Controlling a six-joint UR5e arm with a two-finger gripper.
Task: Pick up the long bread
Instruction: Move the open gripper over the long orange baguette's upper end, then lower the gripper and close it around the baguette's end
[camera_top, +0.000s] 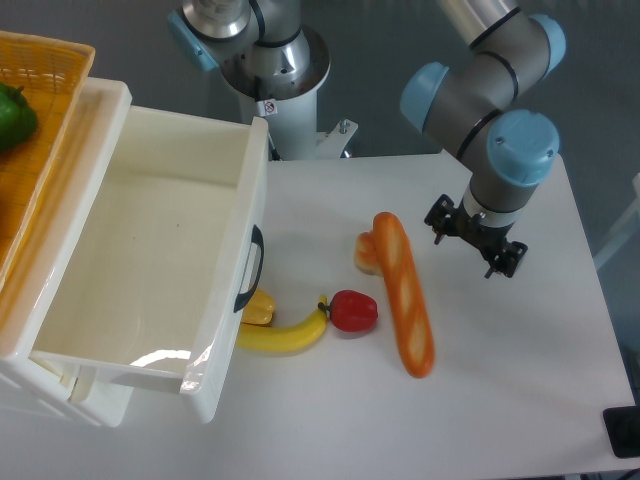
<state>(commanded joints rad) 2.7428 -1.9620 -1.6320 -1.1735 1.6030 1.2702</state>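
A white table (520, 400) fills most of the view, its right edge meeting a grey floor. The bread (405, 295) lies flat near the table's middle, running from upper left to lower right, its upper end touching a small pale bun (366, 254). Left of it sit a red pepper (352, 311) and a banana (285, 334), close together. The arm (490, 100) reaches in from the top right; its gripper (476, 238) hangs just right of the bread, apart from it, and its fingers are spread wide. A large white bin (240, 210) stands on the left, beside a wicker basket (45, 70) with something green in it.
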